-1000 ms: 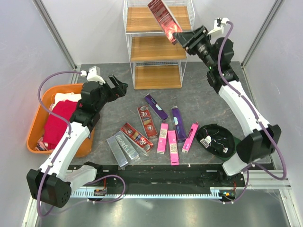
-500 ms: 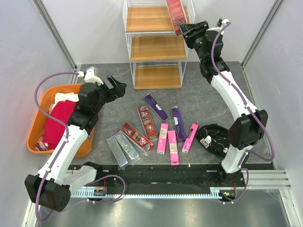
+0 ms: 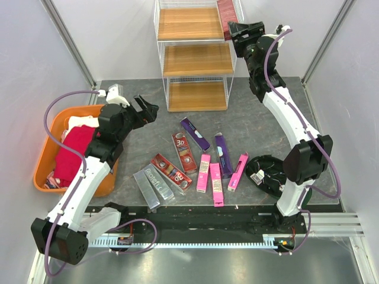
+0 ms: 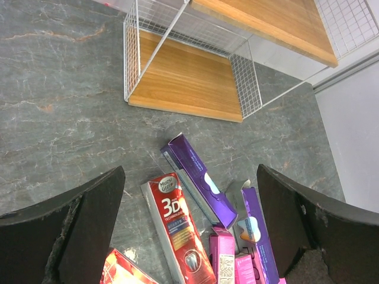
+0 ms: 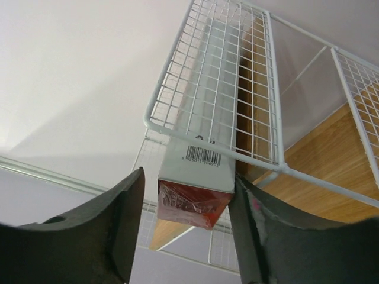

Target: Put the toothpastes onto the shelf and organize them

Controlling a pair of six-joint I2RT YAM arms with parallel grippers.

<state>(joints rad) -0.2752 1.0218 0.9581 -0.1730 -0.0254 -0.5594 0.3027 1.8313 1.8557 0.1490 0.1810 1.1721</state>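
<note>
The shelf (image 3: pixel 195 59) stands at the back of the table. A red toothpaste box (image 3: pixel 225 10) lies on the right side of its top tier. In the right wrist view the box (image 5: pixel 195 177) lies behind the tier's wire side (image 5: pixel 260 161). My right gripper (image 3: pixel 238 28) (image 5: pixel 188 177) is open around the box's near end: the right finger touches it and the left finger stands apart. Several toothpastes lie on the table: purple (image 3: pixel 195 134), red "3D" (image 3: pixel 184 152) (image 4: pixel 177 231), pink (image 3: pixel 217 183), silver (image 3: pixel 153 186). My left gripper (image 3: pixel 146 110) (image 4: pixel 189 171) is open and empty above them.
An orange tub (image 3: pixel 42 165) with a red cloth (image 3: pixel 74 151) stands at the left. A black dish (image 3: pixel 270 175) sits at the front right. The shelf's bottom tier (image 4: pixel 183 83) lies just beyond the purple box (image 4: pixel 198 177). Grey walls close in on both sides.
My right gripper has carried the red box over onto the top tier's right side, and its left finger now stands off the box. The left arm has barely moved.
</note>
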